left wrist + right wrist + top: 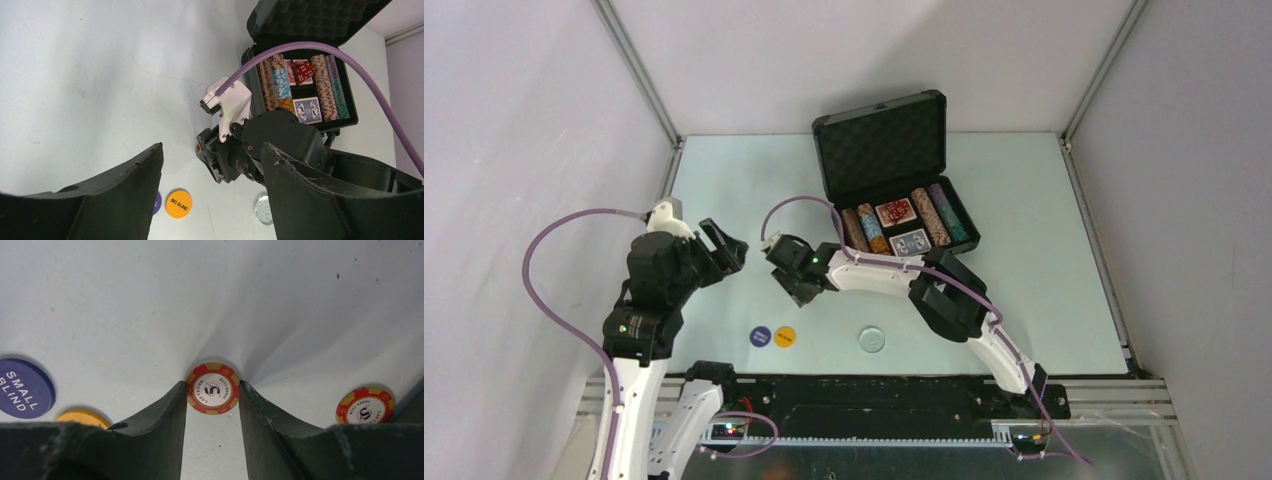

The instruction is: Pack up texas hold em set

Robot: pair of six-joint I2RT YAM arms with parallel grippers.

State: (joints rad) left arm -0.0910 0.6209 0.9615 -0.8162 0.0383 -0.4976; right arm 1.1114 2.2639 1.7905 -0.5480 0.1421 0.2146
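The black case stands open at the back with its foam lid up. Inside are rows of striped chips, two card decks and red dice. A red-and-yellow "5" poker chip lies flat on the table. My right gripper is low over it, with its fingers part open, not yet gripping it. A second red chip lies to the right. My left gripper hovers open and empty at the left, facing the right arm.
Three round buttons lie near the front edge: a blue SMALL BLIND button, an orange BIG BLIND button and a clear button. The right arm stretches across the middle. Grey walls close in the table on three sides.
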